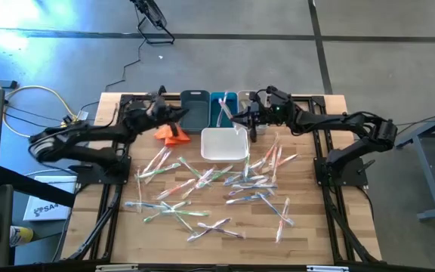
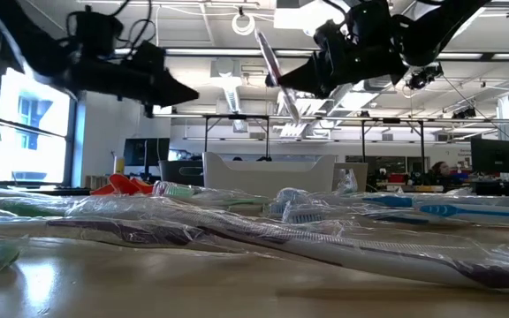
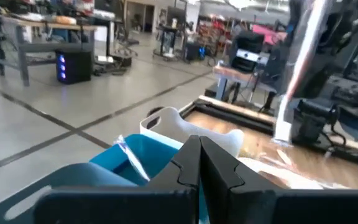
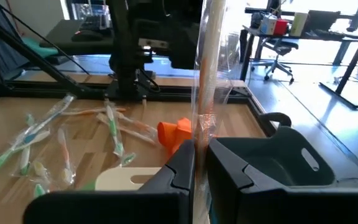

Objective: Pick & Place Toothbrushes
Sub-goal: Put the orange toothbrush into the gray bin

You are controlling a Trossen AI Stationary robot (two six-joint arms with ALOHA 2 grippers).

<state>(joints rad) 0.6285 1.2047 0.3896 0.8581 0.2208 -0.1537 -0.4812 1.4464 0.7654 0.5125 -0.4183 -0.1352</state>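
Observation:
Several toothbrushes (image 1: 210, 185) in clear wrappers lie scattered on the wooden table. My right gripper (image 1: 240, 118) is shut on one wrapped toothbrush (image 2: 275, 71), raised by the blue bin (image 1: 223, 106) at the far edge. One toothbrush (image 3: 132, 160) lies inside the blue bin. My left gripper (image 1: 175, 113) is shut with nothing in it, raised beside the dark bin (image 1: 195, 108); its closed fingers (image 3: 199, 163) point level over the bins. My right gripper pinches the wrapped toothbrush between its two fingers, around the middle of the handle (image 4: 201, 134). The fingers come level from the table's right side and lie across the brush. The brush stands nearly upright, slightly tilted, lifted clear of the table and bins.
A white bin (image 1: 225, 143) stands in front of the blue one. An orange folded cloth (image 1: 171, 134) lies near the left gripper. A third, paler bin (image 1: 245, 100) stands to the right of the blue one. Cables and a box sit off the table's left side.

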